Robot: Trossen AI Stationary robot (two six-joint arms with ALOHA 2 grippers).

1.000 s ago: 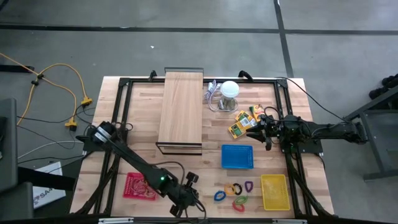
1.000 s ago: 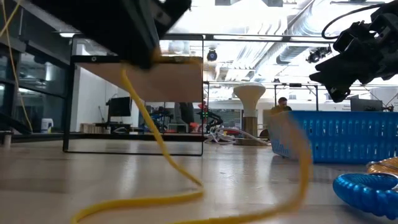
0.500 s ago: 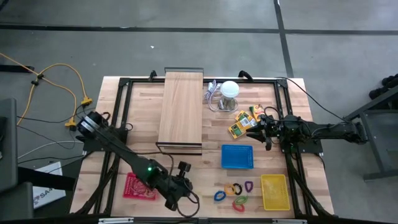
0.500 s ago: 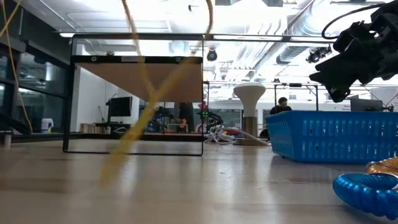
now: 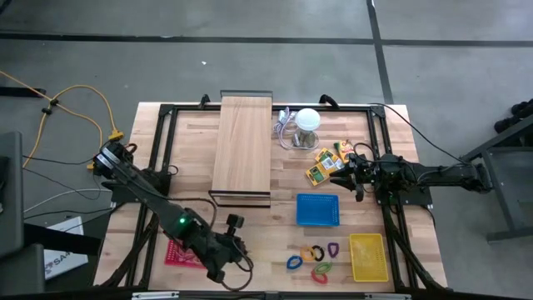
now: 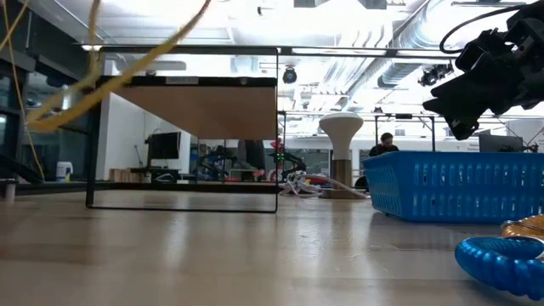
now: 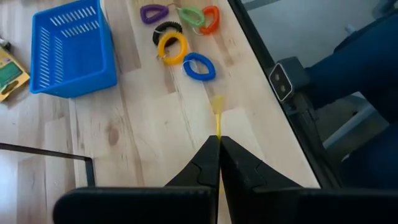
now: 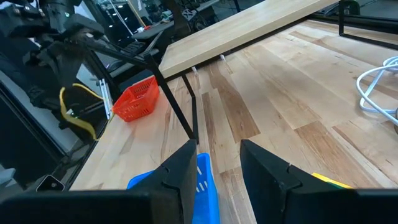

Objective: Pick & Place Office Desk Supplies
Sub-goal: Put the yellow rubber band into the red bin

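Observation:
My left gripper [image 7: 219, 142] is shut on a thin yellow rubber band [image 7: 218, 118] above the table's near edge [image 5: 219, 268], beside the red basket [image 5: 185, 248]. The band shows as a blurred strand high in the low view [image 6: 127, 61] and as a loop hanging under the left arm in the right wrist view [image 8: 73, 112]. Coloured loop clips [image 7: 186, 46] lie flat on the table near the front edge. Yellow-orange packs [image 5: 326, 164] lie at the far right, right by my right gripper [image 8: 217, 180], which is open and holds nothing. My left gripper pinches the yellow rubber band [image 7: 218, 132] between its two shut fingers, which slant down toward the table. The band is lifted clear of the table and hangs slack below the gripper as a loop [image 8: 65, 99].
A blue basket [image 5: 318, 210] stands mid-table and a yellow basket [image 5: 368, 257] at the near right. A long wooden board on a black frame [image 5: 242, 148] spans the middle. A white round object with grey cable [image 5: 306, 121] sits at the far edge.
My left gripper has risen and gone toward the table's left edge, nearer the red basket, staying shut. The yellow band, which trailed down onto the table a second ago, is now lifted clear and swings up and left in the low view.

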